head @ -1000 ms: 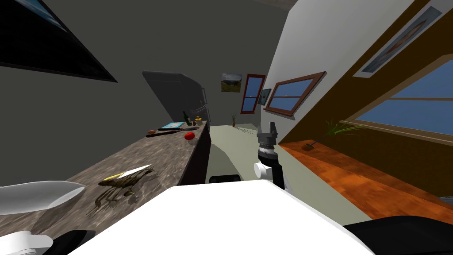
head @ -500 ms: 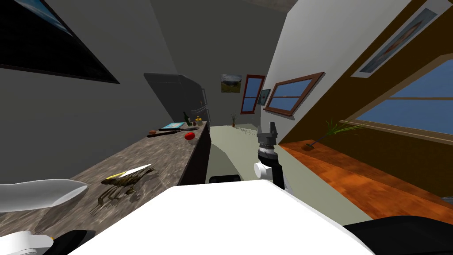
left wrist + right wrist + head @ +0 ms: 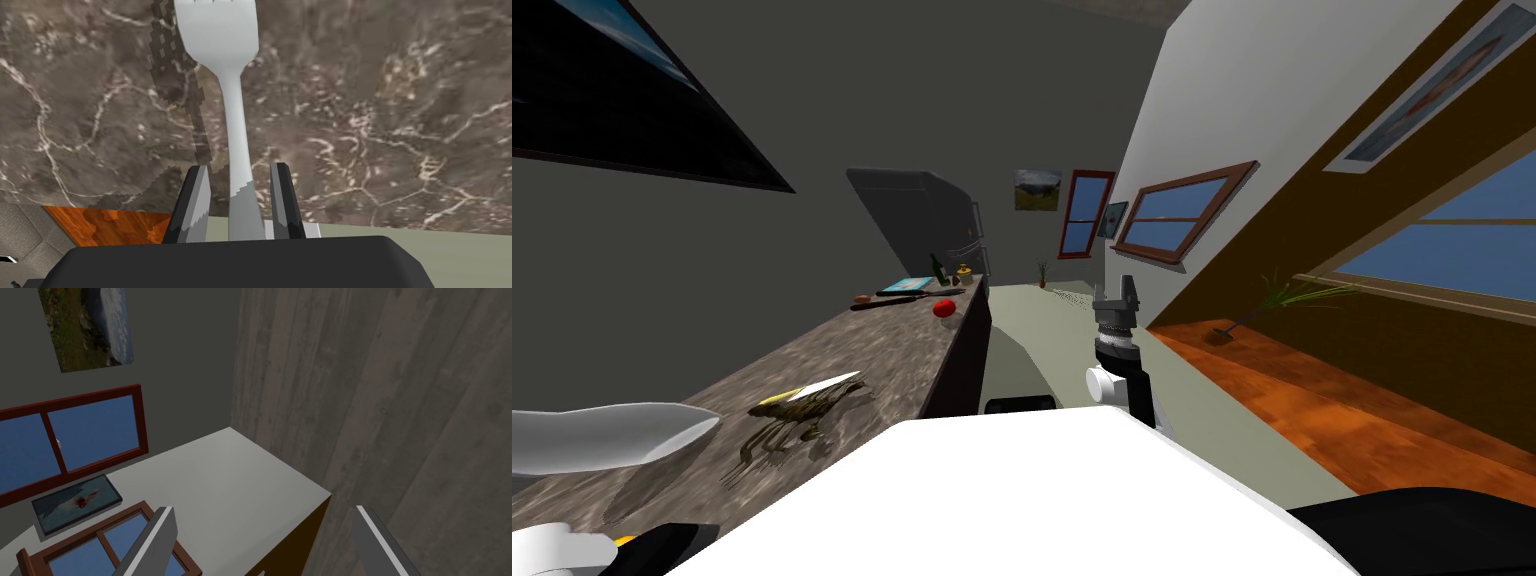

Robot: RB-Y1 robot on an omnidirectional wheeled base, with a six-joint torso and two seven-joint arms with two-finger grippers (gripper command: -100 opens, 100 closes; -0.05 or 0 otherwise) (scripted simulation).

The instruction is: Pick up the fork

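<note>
A plain white fork [image 3: 231, 75] is held by its handle between the fingers of my left gripper [image 3: 239, 172], which is shut on it. The tines point away from the hand. The fork hangs a little above the brown marbled counter [image 3: 380, 100], and its shadow lies beside it. In the head view the fork [image 3: 612, 438] shows large at the far left over the counter's near end [image 3: 882, 350]. My right gripper [image 3: 1119, 290] is raised over the floor to the right of the counter, and its fingers [image 3: 155, 538] stand open and hold nothing.
A knife with a yellow handle and white blade [image 3: 812, 390] lies on the counter just beyond the fork. Farther along are a red tomato [image 3: 943, 308], a long dark knife [image 3: 897, 297], a bottle [image 3: 937, 268] and a grey fridge [image 3: 922, 215]. Floor runs to the right.
In the head view the fork has edged a little to the right and its shadow on the counter has shifted with it. The right arm has not moved.
</note>
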